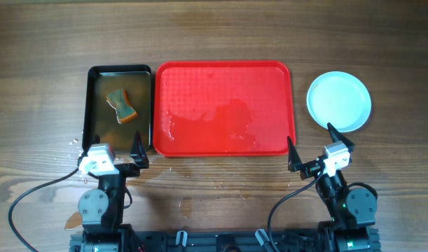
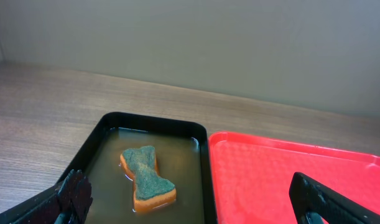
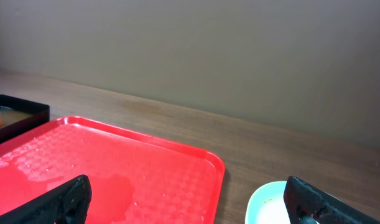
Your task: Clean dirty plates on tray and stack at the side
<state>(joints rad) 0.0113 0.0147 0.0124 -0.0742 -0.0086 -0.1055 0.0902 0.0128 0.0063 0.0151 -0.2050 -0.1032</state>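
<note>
Plate (image 1: 339,101) lies just right of the wet red tray (image 1: 199,80).

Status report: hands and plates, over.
Left hand open, empty. Right hand open, empty. Red tray wet, no plate on it; plate beside its right edge. Sponge in black tray.

I am finding no readable text, label, brand or number: nothing is showing on the red tray (image 1: 221,84), the black tray (image 1: 120,68) beside it, or the plate (image 1: 339,101).
</note>
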